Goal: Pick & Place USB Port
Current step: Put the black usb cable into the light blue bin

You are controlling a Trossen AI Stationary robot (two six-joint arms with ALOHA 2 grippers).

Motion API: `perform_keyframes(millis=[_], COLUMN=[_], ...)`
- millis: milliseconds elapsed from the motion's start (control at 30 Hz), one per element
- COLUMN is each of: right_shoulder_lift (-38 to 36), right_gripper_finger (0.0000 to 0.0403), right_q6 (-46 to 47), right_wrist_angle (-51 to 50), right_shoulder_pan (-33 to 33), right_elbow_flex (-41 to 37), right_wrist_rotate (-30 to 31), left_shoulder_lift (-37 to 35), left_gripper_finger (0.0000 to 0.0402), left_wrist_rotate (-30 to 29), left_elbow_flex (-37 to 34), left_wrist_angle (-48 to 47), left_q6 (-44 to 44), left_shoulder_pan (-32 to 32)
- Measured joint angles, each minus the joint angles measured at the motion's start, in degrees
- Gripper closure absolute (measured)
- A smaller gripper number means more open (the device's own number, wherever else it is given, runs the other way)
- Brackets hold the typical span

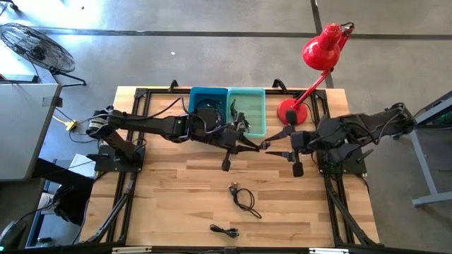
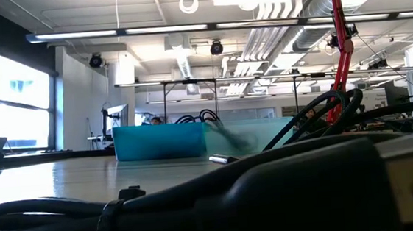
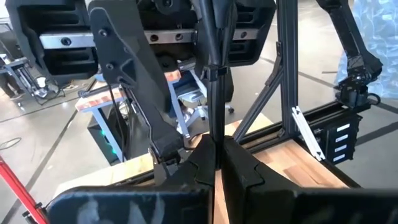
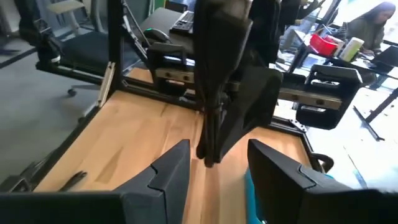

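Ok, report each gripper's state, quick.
Left gripper: shut on a black cable.
Right gripper: open, its fingers on either side of that cable's end, not gripping it.

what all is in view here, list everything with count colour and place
bins: 2, blue and teal, side by side at the table's far edge
desk lamp: 1, red, far right corner of the table
cable held by the left gripper: 1, black, hanging between the two grippers
loose cables: 2, black, one mid table, one at the near edge
table: 1, light wood
fan: 1, black wire, on the floor far left
left gripper: shut on the cable, mid table
right gripper: open, facing the left one around the cable
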Motion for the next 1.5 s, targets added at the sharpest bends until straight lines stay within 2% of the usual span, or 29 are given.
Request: perform_keyframes(millis=[167,367,567,700,833,900,1033,1133,1300,1367,1433,1500], right_shoulder_lift=[1.1,1.4,1.4,1.4,1.4,1.4,1.4,1.4,1.4,1.9,2.6,3.9], right_gripper_finger=[0.0249,0.0249,0.0257,0.0294,0.0374,0.0390,0.0391,0.0396,0.0400,0.0400,0.0401,0.0401], right_q6=[-0.5,-1.6,-1.5,-1.4,-1.6,-2.5,-0.9,-0.3,4.2,7.8,10.7,13.3], right_wrist_angle=[2.4,5.9,6.5,6.5,6.2,5.8,4.2,1.3,-7.0,-10.7,-14.7,-16.8], right_shoulder_pan=[-1.6,-3.0,-3.4,-3.4,-3.4,-3.4,-3.4,-3.4,-5.4,-7.6,-10.1,-13.3], right_elbow_flex=[0.0,0.0,0.0,0.0,0.0,0.0,0.0,0.0,0.0,0.0,0.0,0.0], right_wrist_rotate=[-0.8,-6.4,-8.3,-9.8,-10.7,-10.0,-8.9,-5.2,3.7,6.3,6.7,4.4], left_shoulder_lift=[0.0,-0.1,-0.1,-0.1,-0.1,-0.2,-0.2,-0.5,-3.0,-4.2,-5.5,-6.7], left_gripper_finger=[0.0400,0.0400,0.0400,0.0400,0.0400,0.0389,0.0351,0.0325,0.0302,0.0301,0.0300,0.0300], left_wrist_rotate=[0.0,-0.1,-0.5,-0.5,-1.1,-2.5,-4.3,-5.9,-6.3,-8.9,-12.3,-15.0], left_elbow_flex=[0.0,0.0,0.0,0.0,0.0,0.0,0.1,0.1,0.1,0.1,0.1,0.1], left_wrist_angle=[0.0,-0.1,-0.4,-0.4,-1.2,-1.7,-3.1,-6.3,-17.0,-22.4,-28.4,-32.9], left_q6=[0.0,0.0,0.0,1.1,1.8,2.9,3.9,3.9,3.9,3.8,3.8,3.2], left_shoulder_pan=[0.0,0.0,0.0,0.0,0.0,0.0,0.0,0.0,0.1,0.0,0.0,0.0])
